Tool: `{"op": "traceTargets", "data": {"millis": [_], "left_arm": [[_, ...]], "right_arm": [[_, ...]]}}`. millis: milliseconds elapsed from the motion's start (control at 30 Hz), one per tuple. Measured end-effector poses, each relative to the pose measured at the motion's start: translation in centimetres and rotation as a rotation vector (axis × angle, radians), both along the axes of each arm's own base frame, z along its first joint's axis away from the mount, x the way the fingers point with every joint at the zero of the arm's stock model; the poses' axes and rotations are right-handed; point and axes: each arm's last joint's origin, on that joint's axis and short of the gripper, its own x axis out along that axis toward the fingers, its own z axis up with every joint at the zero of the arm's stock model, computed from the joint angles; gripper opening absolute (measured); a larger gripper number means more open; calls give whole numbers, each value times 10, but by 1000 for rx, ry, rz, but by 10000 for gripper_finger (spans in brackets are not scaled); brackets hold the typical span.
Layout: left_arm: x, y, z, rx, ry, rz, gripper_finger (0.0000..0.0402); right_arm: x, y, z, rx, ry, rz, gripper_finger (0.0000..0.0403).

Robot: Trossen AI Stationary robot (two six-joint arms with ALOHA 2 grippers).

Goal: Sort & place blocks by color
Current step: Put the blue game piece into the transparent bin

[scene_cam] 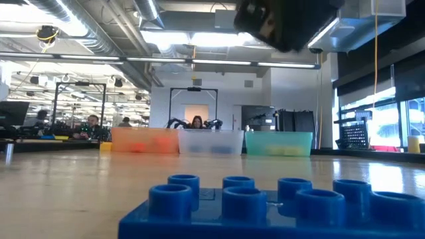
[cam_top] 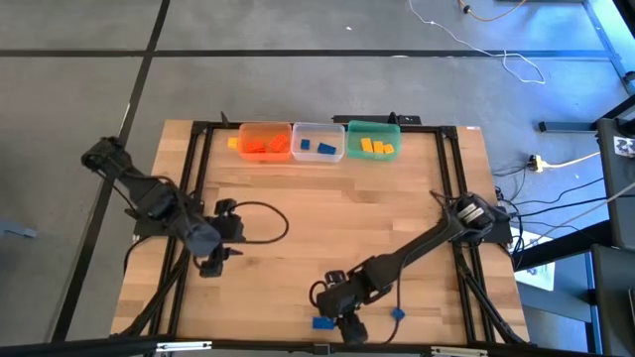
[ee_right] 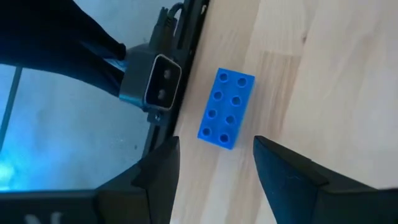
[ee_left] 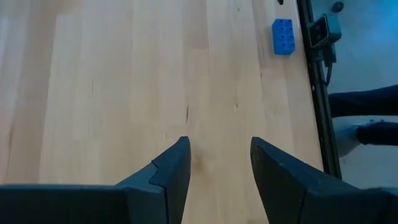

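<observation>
Wooden table (cam_top: 327, 223) seen from above, with three tubs in a row at its far edge: orange tub (cam_top: 264, 142) holding orange blocks (cam_top: 266, 146), clear tub (cam_top: 317, 142) holding blue blocks (cam_top: 315, 148), green tub (cam_top: 373, 140) holding yellow blocks (cam_top: 376, 147). One more yellowish piece (cam_top: 232, 143) just outside the orange tub, toward the left edge; shape too small to make out.

Loose blue block (cam_top: 323, 322) flat on the table at the near edge, studs up, touching nothing. In the low view, same block (scene_cam: 265, 202) filling the foreground, its lower part and right end cut off by the frame.

Right tool (cam_top: 349, 327) poised directly over that block at the near edge, fingers (ee_right: 158, 171) spread apart and empty, block (ee_right: 226, 108) visible just beyond and between them. In the low view, only a dark blurred mass at the top edge; fingers not distinguishable there.

Left tool (cam_top: 210, 266) near the left edge, well apart from the block, fingers (ee_left: 169, 169) parted over bare wood, holding nothing; blue block (ee_left: 283, 36) far off by the table frame.

People in the room behind the tubs, faint and indistinct.
</observation>
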Motion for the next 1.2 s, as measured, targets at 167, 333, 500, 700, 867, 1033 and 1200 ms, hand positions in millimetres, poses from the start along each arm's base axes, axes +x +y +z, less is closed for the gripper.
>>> {"op": "traceTargets", "data": {"millis": [167, 333, 500, 700, 867, 1033, 1200], "left_arm": [[-8, -6, -2, -13, 34, 6, 157], [-12, -11, -2, -19, 40, -7, 157], [-12, -11, -2, -16, 36, -5, 157], [-12, -10, -2, -3, 27, 3, 157], [-13, -9, -3, 19, 35, 4, 157], [-13, -9, -3, 22, 36, 4, 157], [-13, -9, -3, 23, 35, 5, 157]], "right_arm": [[4, 10, -17, 20, 15, -32, 204], [6, 17, -26, 44, 26, -62, 204], [5, 21, -32, -17, -7, -119, 204], [4, 27, -31, -9, -30, -172, 204], [-3, 36, -31, -64, -81, -183, 204], [-7, 42, -31, -96, -108, -189, 204], [-9, 44, -30, -163, -163, -195, 204]]}}
